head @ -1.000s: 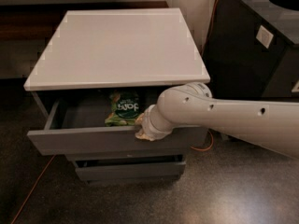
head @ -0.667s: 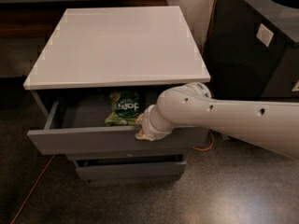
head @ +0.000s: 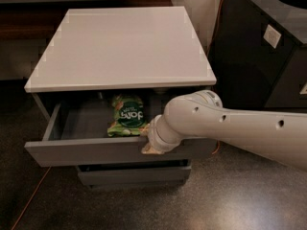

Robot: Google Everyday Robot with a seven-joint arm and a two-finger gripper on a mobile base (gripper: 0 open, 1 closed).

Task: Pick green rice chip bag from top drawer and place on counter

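Observation:
The green rice chip bag (head: 127,115) lies inside the open top drawer (head: 100,150), towards the middle, with its dark round logo facing up. My gripper (head: 147,143) is at the end of the white arm (head: 225,123), which reaches in from the right. It sits low at the drawer's front edge, just right of the bag's lower corner. The wrist hides most of it, and I cannot tell whether it touches the bag. The counter (head: 122,44) above the drawer is a flat light grey-white square top.
One shallower grey drawer sits below the open one. A dark black cabinet (head: 268,47) stands close on the right. An orange cable (head: 29,200) runs over the dark speckled floor at the lower left.

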